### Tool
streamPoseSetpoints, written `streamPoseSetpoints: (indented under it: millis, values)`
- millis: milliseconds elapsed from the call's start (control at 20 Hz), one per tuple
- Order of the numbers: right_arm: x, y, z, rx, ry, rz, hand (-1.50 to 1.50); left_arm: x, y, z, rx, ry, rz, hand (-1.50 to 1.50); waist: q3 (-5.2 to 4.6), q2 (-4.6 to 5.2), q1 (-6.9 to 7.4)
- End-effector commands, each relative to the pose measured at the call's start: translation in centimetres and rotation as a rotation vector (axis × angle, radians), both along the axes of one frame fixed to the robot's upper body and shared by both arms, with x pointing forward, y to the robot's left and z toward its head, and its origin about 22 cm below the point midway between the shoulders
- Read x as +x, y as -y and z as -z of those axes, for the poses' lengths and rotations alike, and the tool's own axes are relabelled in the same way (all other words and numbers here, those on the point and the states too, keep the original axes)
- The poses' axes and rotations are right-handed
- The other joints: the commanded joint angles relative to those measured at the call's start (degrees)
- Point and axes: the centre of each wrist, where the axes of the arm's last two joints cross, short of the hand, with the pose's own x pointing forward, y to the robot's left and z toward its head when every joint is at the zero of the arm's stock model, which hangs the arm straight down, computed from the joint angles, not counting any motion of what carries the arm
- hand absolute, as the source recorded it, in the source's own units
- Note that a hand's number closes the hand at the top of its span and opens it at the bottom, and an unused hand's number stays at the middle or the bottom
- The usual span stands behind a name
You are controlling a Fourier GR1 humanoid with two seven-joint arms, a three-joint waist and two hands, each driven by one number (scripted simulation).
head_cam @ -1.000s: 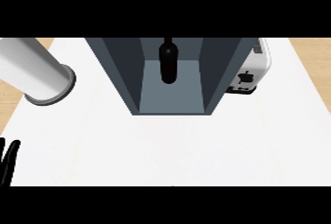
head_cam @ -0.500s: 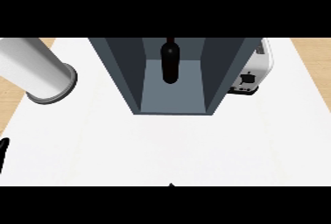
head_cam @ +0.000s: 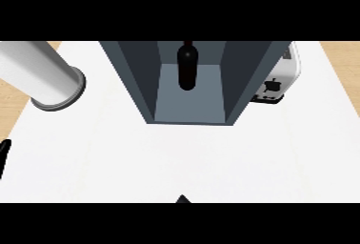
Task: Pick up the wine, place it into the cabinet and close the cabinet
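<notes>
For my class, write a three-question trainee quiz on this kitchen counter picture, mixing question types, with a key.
1. True or false: the wine bottle stands inside the open cabinet.
2. What lies left of the cabinet? A) a large grey cylinder B) a plate C) a pan
3. Fill in: the white appliance sits to the cabinet's ____.

Key: 1 true; 2 A; 3 right.
</notes>
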Motion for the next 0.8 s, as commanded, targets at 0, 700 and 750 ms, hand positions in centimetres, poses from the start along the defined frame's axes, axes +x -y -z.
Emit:
streamPoseSetpoints:
  millis: [0,700,750]
  values:
    - [1.2,-3.7,-2.5,0.08,-0.002,-0.082,1.5,0.3,-1.1,-0.5,-0.004,0.003,0.003,-1.5,-0.03,0.03,1.12]
    - [12.9,-10.7,-6.5,0.034,0.13,0.071,1.5,-0.1,0.6,1.3,-0.02,0.001,-0.015,-1.5,0.12,0.3,0.61]
    - [13.1,-11.5,-8.1,0.008,0.166,0.071,1.5,0.6,0.9,0.9,-0.033,0.007,-0.02,-1.5,0.1,0.33,0.43]
